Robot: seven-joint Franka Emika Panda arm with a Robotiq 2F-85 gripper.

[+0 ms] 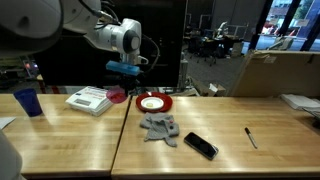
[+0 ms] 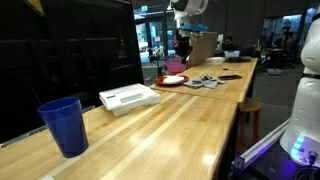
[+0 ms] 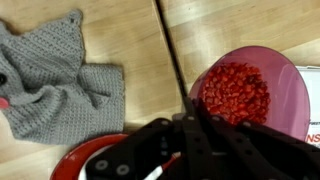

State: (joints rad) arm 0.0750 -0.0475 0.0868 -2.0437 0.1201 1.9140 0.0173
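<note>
One gripper [image 3: 192, 125] hangs with its fingers pressed together on the rim of the pink bowl [image 3: 290, 95], holding it above the table. The bowl, full of small red pieces [image 3: 235, 92], hangs just beside the red plate [image 1: 168, 103]. A grey cloth [image 1: 159, 127] lies near the plate, a black phone [image 1: 200, 146] farther off, and a blue cup [image 1: 28, 102] well apart from it

Wooden tabletop [image 2: 190, 120] runs away from the camera. Near end: blue cup [image 2: 64, 125], upright. Farther along and well apart from it: flat white box [image 2: 130, 97]. Far end: red plate [image 2: 170, 81] with pink bowl [image 2: 176, 65] just beside it. Grey cloth [image 2: 205, 82] lies near the plate. Claw [image 2: 183, 44] grips the bowl and holds it up. Cardboard box [image 2: 204, 48] stands behind.
</note>
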